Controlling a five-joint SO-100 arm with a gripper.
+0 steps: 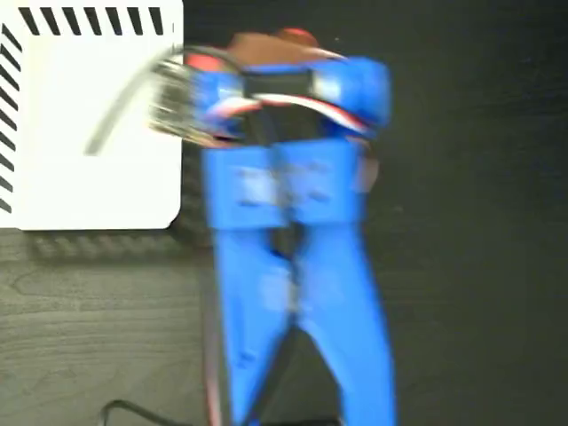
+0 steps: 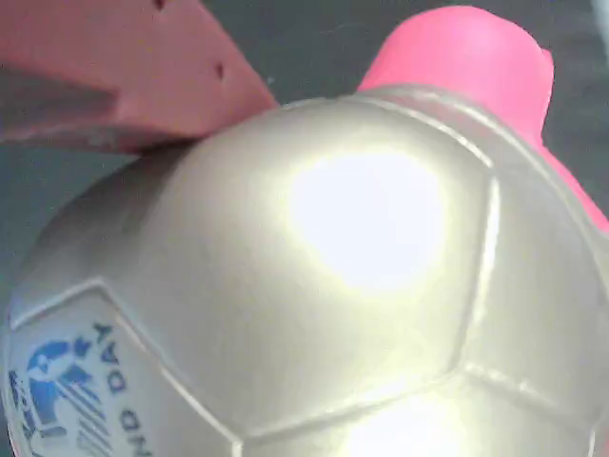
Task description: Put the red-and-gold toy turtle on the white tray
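Note:
The red-and-gold toy turtle (image 2: 362, 286) fills the wrist view: a shiny gold domed shell with a blue printed logo at the lower left and a coral-pink head at the upper right. A red finger (image 2: 124, 67) of my gripper lies against the shell's upper left; the other finger is hidden. In the fixed view the blurred blue arm (image 1: 293, 266) reaches up the picture, and its gripper (image 1: 280, 44) ends just right of the white tray (image 1: 89, 133). The arm covers most of the turtle there.
The tray has black diagonal stripes along its top and left edges and lies at the top left of the dark wooden table (image 1: 479, 266). A grey cable (image 1: 124, 98) from the arm hangs over the tray's right part.

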